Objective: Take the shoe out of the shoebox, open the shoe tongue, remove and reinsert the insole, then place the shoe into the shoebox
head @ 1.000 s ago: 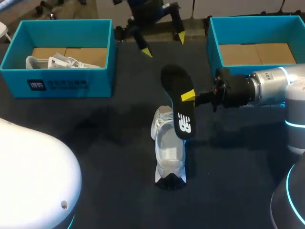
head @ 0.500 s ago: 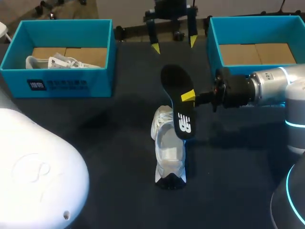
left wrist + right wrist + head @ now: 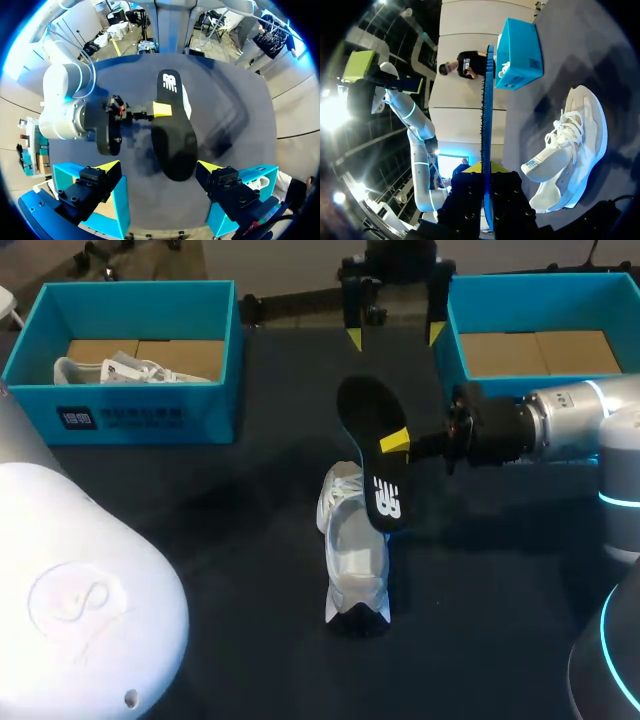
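Observation:
A white shoe (image 3: 352,550) lies on the dark table, toe toward the far edge. Above its toe end my right gripper (image 3: 395,441) is shut on a black insole (image 3: 370,430), held tilted with its logo end low. In the right wrist view the insole (image 3: 486,115) shows edge on between the fingers, and the shoe (image 3: 572,150) lies beside it with its tongue folded out. My left gripper (image 3: 394,335) hangs open at the table's far edge, apart from the insole. From the left wrist view, the insole (image 3: 175,135) sits ahead of that open gripper (image 3: 158,167), covering most of the shoe (image 3: 186,102).
A blue shoebox (image 3: 35,350) at the back left holds another white shoe (image 3: 125,370). A second blue shoebox (image 3: 452,340) stands at the back right, showing only its cardboard floor. My left arm's white housing (image 3: 80,610) fills the front left corner.
My left gripper has swung to the right along the far edge, from left of the insole to beside the right shoebox. The right gripper, insole and shoe have stayed put.

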Available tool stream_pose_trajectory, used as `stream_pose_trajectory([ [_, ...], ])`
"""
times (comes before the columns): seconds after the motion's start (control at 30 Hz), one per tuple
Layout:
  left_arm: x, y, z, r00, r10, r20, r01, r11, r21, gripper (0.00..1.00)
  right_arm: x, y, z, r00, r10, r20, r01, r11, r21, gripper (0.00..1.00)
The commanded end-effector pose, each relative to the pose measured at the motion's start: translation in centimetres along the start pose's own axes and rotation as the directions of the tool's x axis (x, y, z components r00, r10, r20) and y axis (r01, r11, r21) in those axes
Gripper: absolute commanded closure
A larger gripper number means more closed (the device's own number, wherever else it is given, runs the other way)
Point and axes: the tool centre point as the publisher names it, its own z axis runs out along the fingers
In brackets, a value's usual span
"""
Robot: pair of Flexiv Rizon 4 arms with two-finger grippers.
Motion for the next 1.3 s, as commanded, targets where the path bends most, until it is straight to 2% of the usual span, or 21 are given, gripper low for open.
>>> stream_pose_trajectory([
  [0.03, 2.8, -1.2, 0.3, 0.952, 0.018, 0.305, -0.015, 1.0, -0.013, 0.0, 0.0, 0.0, 0.1, 1.0, 0.0, 0.001, 0.0, 1.0, 0.0, 1.0],
  [0.2, 4.1, -1.6, 1.1, 0.873, 0.029, 0.486, -0.027, 1.0, -0.011, 0.0, 0.0, 0.0, 0.1, 1.0, 0.0, 0.001, 0.0, 1.0, 0.0, 1.0],
  [0.27, 4.6, -1.6, 1.5, 0.826, 0.016, 0.564, -0.03, 0.999, 0.016, 0.0, 0.0, 0.0, 0.1, 1.0, 0.0, 0.001, 0.0, 1.0, 0.0, 1.0],
  [0.4, 5.4, -2.6, 1.9, 0.698, 0.044, 0.715, -0.049, 0.999, -0.014, 0.0, 0.0, 0.0, 0.1, 1.0, 0.0, 0.001, 0.0, 1.0, 0.0, 1.0],
  [0.5, 5.8, -3.5, 1.8, 0.605, 0.054, 0.795, -0.053, 0.998, -0.027, 0.0, 0.0, 0.0, 0.1, 1.0, 0.0, 0.001, 0.0, 1.0, 0.0, 1.0],
  [0.7, 6.4, -4.3, 1.7, 0.484, 0.04, 0.874, -0.049, 0.999, -0.019, 0.0, 0.0, 0.0, 0.1, 1.0, 0.0, 0.001, 0.0, 1.0, 0.0, 1.0],
  [0.77, 6.6, -4.3, 1.9, 0.465, 0.028, 0.885, -0.042, 0.999, -0.009, 0.0, 0.0, 0.0, 0.1, 1.0, 0.0, 0.001, 0.0, 1.0, 0.0, 1.0],
  [0.8, 6.9, -4.2, 2.1, 0.456, -0.001, 0.89, -0.041, 0.999, 0.023, 0.0, 0.0, 0.0, 0.1, 1.0, 0.0, 0.001, 0.0, 1.0, 0.0, 1.0],
  [0.83, 7.3, -4.0, 2.0, 0.51, -0.009, 0.86, -0.03, 0.999, 0.028, 0.0, 0.0, 0.0, 0.1, 1.0, 0.0, 0.001, 0.0, 1.0, 0.0, 1.0],
  [1.3, 7.3, -4.0, 2.0, 0.51, -0.009, 0.86, -0.03, 0.999, 0.028, 0.0, 0.0, 0.0, 0.1, 1.0, 0.0, 0.001, 0.0, 1.0, 0.0, 1.0],
])
